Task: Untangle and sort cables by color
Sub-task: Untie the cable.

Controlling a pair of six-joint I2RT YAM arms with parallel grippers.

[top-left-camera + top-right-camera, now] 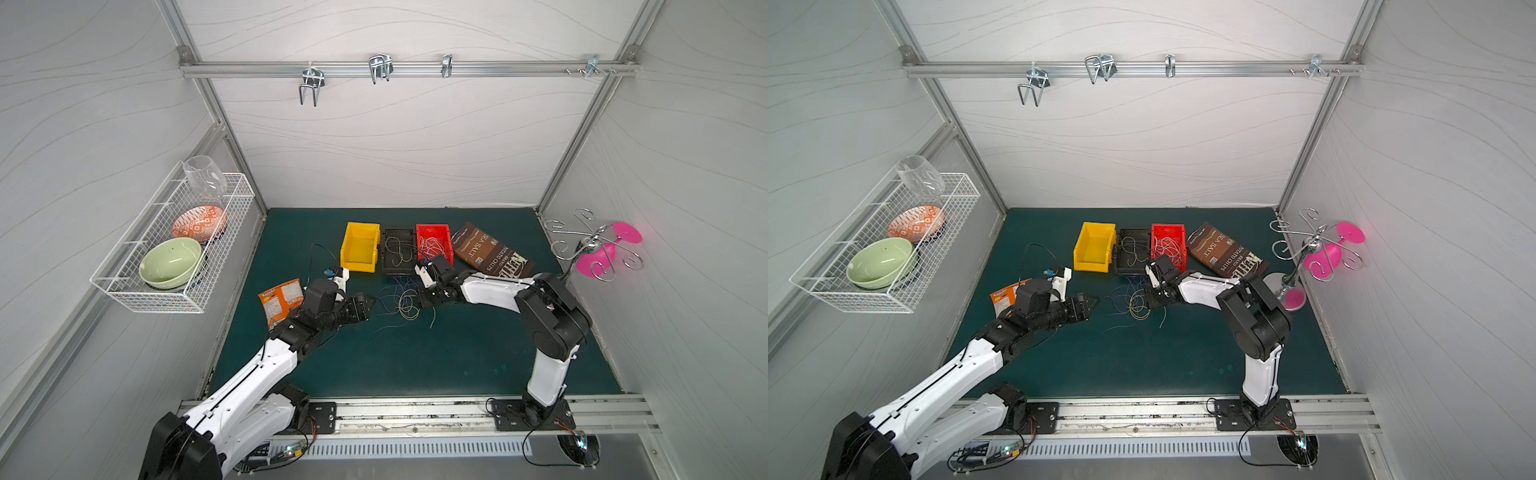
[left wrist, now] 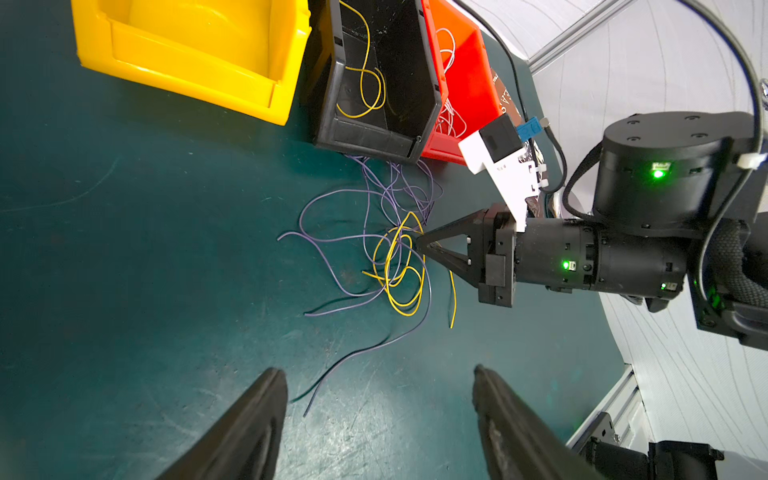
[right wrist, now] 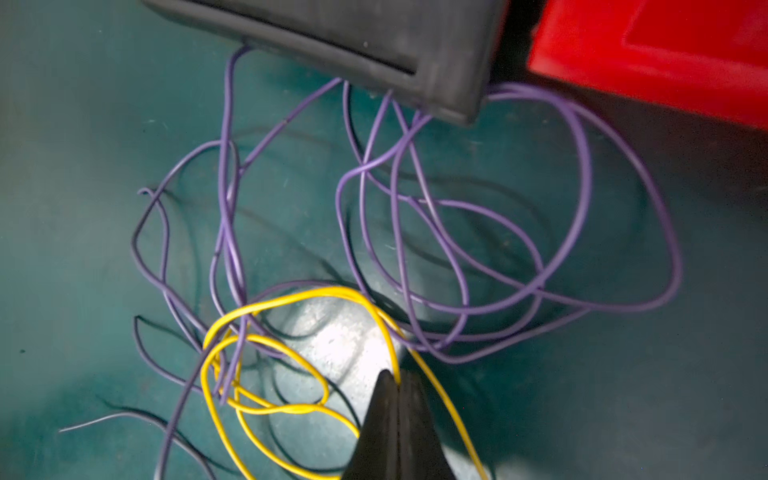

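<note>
A loose tangle of cables (image 2: 390, 249) lies on the green mat (image 1: 415, 365), just in front of the black bin (image 2: 365, 137) and the red bin (image 2: 469, 62). Most of the tangle is purple cables (image 3: 227, 124), looping widely, and several strands vanish under the black bin's front edge. A yellow cable (image 3: 316, 289) coils through the side of the tangle nearest the right arm.

The right gripper (image 3: 395, 378) sits low over the mat with its jaws pressed together. The yellow cable runs into the seam at the tips (the right wrist view shows it pinched there).

The left gripper (image 2: 378, 374) hovers on the other side of the tangle, jaws wide apart and holding nothing. The loose end of a purple strand lies on the mat just beyond its fingertips.

In the black bin lie a few yellow strands (image 2: 368, 54). White cables (image 1: 432, 247) fill the red bin. The yellow bin (image 1: 359, 266) stands beside the black one, on the left arm's side, and no strands can be made out in it.
</note>
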